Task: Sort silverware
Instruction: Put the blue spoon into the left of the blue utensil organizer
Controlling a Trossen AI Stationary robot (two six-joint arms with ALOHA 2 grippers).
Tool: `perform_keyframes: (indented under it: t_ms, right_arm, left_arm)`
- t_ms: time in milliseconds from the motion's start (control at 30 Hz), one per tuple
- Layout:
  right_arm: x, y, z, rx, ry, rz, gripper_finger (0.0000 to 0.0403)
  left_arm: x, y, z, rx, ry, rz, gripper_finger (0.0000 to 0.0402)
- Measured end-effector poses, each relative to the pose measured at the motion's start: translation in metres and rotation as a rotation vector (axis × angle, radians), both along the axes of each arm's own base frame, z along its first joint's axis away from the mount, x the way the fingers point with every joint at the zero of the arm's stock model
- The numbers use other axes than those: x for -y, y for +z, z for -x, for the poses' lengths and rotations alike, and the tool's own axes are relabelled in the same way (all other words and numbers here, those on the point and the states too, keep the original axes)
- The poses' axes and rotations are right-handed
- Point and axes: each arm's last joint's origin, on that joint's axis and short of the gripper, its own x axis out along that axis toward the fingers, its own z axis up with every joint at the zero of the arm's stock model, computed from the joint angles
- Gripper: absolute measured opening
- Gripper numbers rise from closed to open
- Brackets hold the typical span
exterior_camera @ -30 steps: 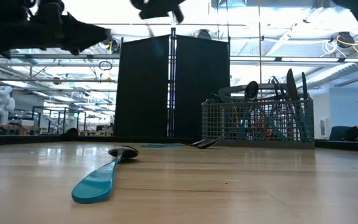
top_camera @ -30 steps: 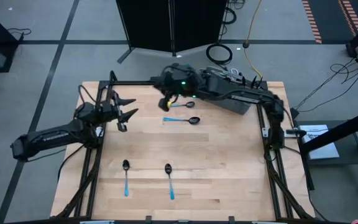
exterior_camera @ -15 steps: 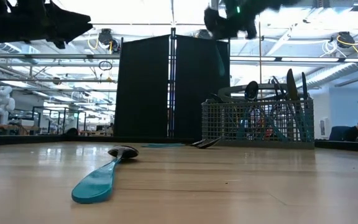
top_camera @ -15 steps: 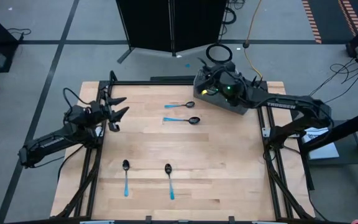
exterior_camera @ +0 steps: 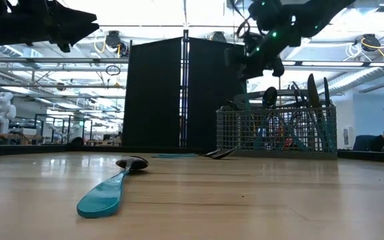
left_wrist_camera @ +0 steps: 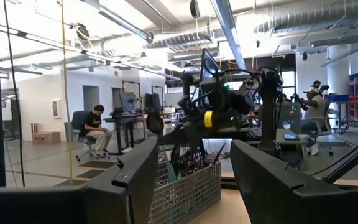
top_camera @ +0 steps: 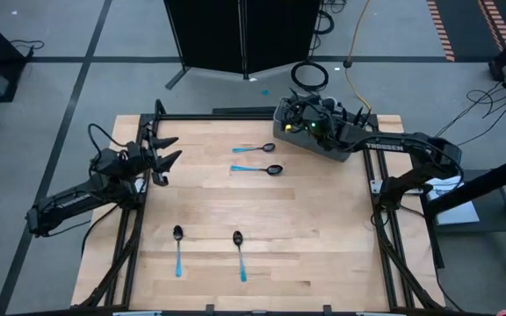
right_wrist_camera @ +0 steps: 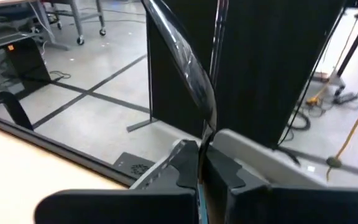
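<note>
- Table (top_camera: 306, 228): bare wood, with a grey mesh basket (top_camera: 323, 140) at its far right corner.
- Basket: holds upright silverware (exterior_camera: 292, 100); seen from table height (exterior_camera: 275, 130), dark heads stick up above the rim.
- Right gripper (top_camera: 299, 123): above the basket, fingers (right_wrist_camera: 225, 171) pressed together on a knife (right_wrist_camera: 185, 56), its blade pointing away from the wrist.
- Left gripper (top_camera: 167, 149): above the table's left edge, fingers (left_wrist_camera: 278, 180) spread apart, holding nothing.
- Two spoons (top_camera: 255, 148) (top_camera: 260, 168): flat side by side near the far edge, left of the basket.
- Two more spoons (top_camera: 177, 247) (top_camera: 239, 253): near the front edge, handles toward the front.
</note>
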Motion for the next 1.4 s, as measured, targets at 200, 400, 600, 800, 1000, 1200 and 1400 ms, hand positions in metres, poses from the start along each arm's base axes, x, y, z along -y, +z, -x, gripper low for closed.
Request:
perform_keyframes:
  t_ms: [200, 400, 600, 800, 1000, 1200, 1400]
  right_arm:
    - [0.004, -0.015, -0.006, 0.001, -0.012, -0.052, 0.0015]
    - [0.004, -0.018, -0.005, 0.022, -0.032, -0.086, 0.0054]
    - [0.003, -0.019, -0.003, 0.002, -0.036, -0.098, 0.0094]
    - [-0.004, -0.004, 0.003, -0.010, 0.000, -0.057, 0.0117]
    - [-0.016, 0.020, 0.024, 0.013, 0.009, -0.061, 0.0115]
    - [-0.026, 0.025, 0.041, -0.039, 0.082, -0.158, 0.0115]
    - [-0.035, 0.026, 0.035, 0.003, 0.287, -0.232, 0.0114]
  left_arm:
    - [0.000, 0.000, 0.000, -0.001, -0.002, 0.000, 0.0199]
    - [0.000, 0.000, 0.000, -0.002, -0.012, -0.002, 0.0199]
    - [0.000, 0.000, 0.000, -0.003, -0.019, -0.002, 0.0199]
    - [0.001, 0.000, 0.000, -0.006, -0.036, -0.007, 0.0199]
    - [0.001, 0.001, 0.000, 0.006, -0.044, 0.010, 0.0199]
    - [0.001, 0.001, 0.000, 0.006, -0.043, 0.009, 0.0199]
    - [0.002, 0.001, -0.001, -0.001, -0.074, 0.003, 0.0199]
